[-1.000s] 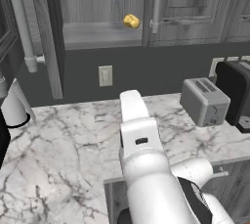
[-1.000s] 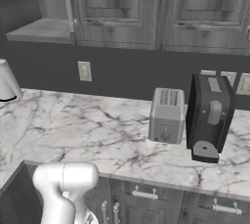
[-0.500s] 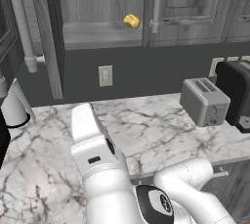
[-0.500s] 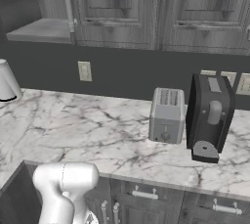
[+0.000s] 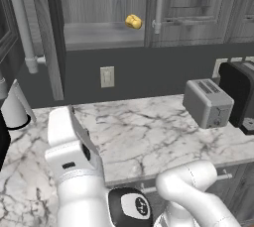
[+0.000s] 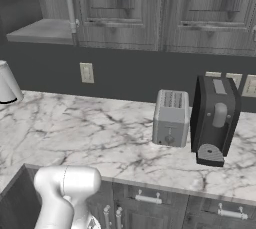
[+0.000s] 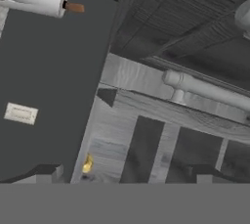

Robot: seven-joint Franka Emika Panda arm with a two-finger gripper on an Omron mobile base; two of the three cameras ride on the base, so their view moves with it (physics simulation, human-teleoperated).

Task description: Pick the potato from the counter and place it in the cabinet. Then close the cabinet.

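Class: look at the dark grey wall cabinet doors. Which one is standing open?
The leftmost dark grey woodgrain door, swung out edge-on beside the grey shelf holding the small yellow potato; the others sit flat and shut.

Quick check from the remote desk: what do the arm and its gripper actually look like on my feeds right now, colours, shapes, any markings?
The arm is built of glossy white, rounded tubular links. A black joint cap with a small white emblem sits at one joint, and a short dark slot marks the nearest link. In the hand view the gripper shows as two small dark, blocky finger tips. No loose cables are visible.
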